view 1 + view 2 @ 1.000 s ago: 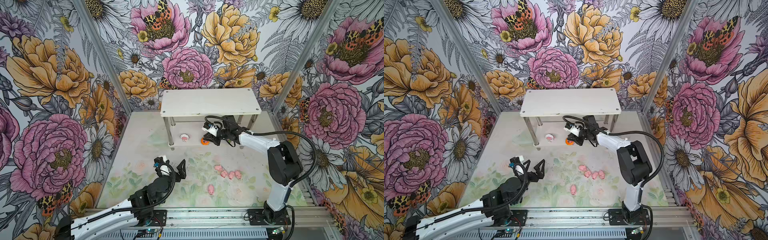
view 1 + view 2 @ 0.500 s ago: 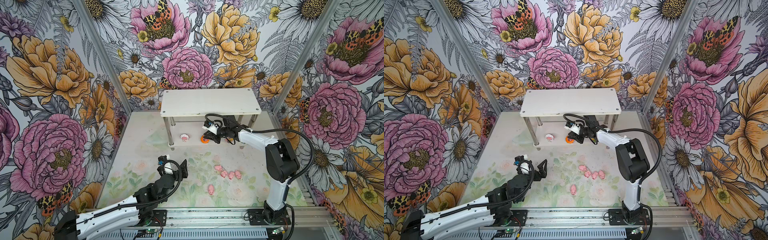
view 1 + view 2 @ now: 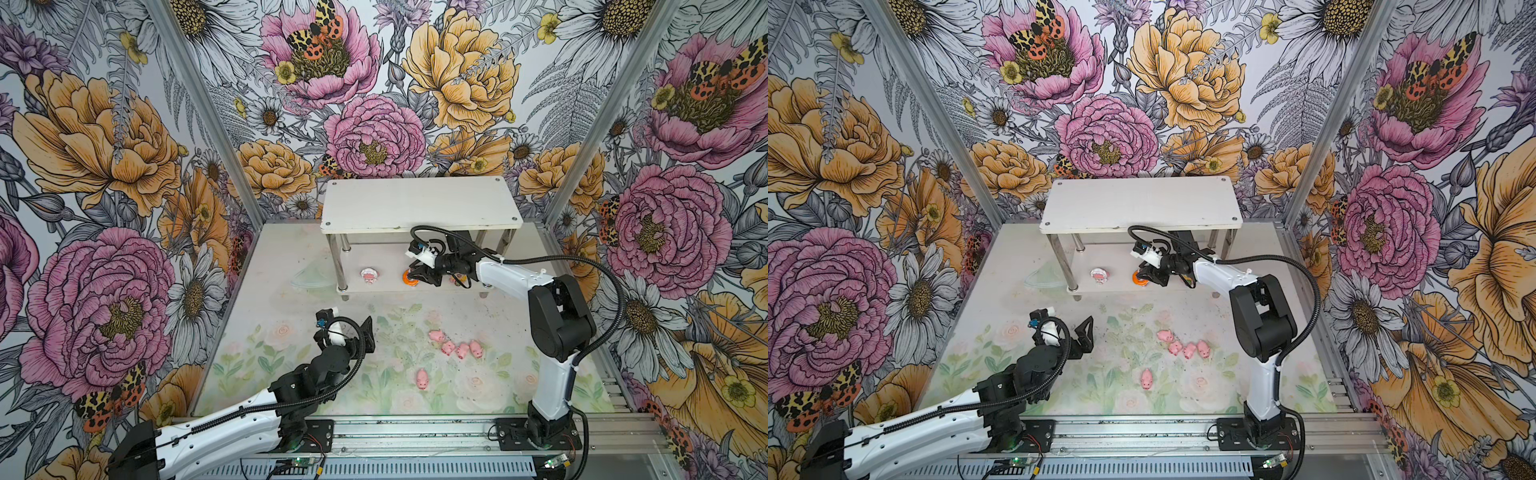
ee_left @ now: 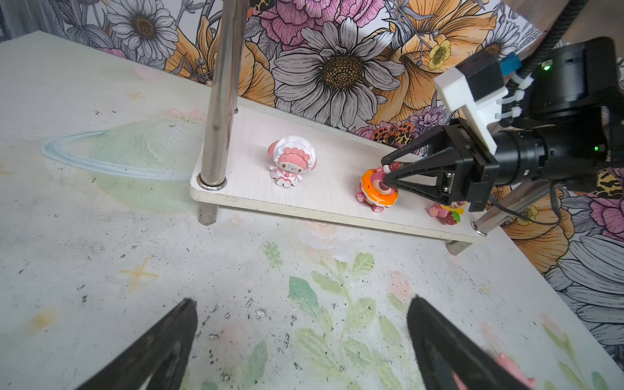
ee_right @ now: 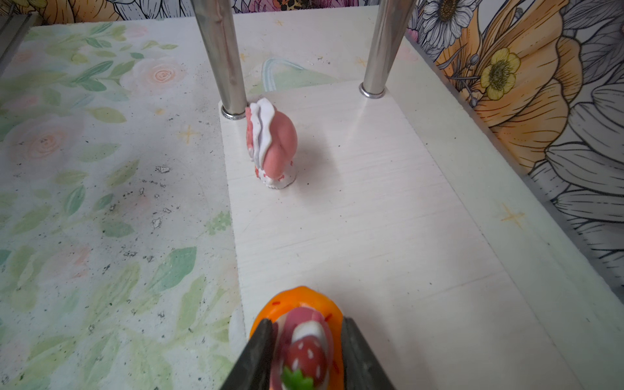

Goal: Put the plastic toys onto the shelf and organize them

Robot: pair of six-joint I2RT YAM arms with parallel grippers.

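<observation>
The white two-tier shelf (image 3: 415, 203) (image 3: 1142, 203) stands at the back. On its lower board stand a white-rimmed toy (image 3: 369, 275) (image 4: 292, 162) (image 5: 273, 141), an orange-rimmed toy (image 3: 409, 279) (image 4: 374, 189) (image 5: 304, 304) and a yellow-rimmed one (image 4: 447, 211). My right gripper (image 3: 413, 276) (image 4: 386, 175) (image 5: 307, 324) reaches under the top board. Its jaws flank the orange-rimmed toy's head, slightly parted, with a thin gap on one side. Several pink pigs (image 3: 461, 349) (image 3: 1190, 349) lie on the mat, one apart (image 3: 422, 378). My left gripper (image 3: 345, 332) (image 4: 302, 304) hovers wide open and empty, left of the pigs.
The shelf's metal legs (image 4: 219, 101) (image 5: 219, 57) stand close to the white-rimmed toy. Floral walls close in the back and both sides. A metal rail (image 3: 415, 432) runs along the front edge. One pig (image 4: 513, 368) shows just behind a left finger.
The right jaws have widened around the orange-rimmed toy, which stands on the lower board. The left arm has stretched slightly forward, still wide open.
</observation>
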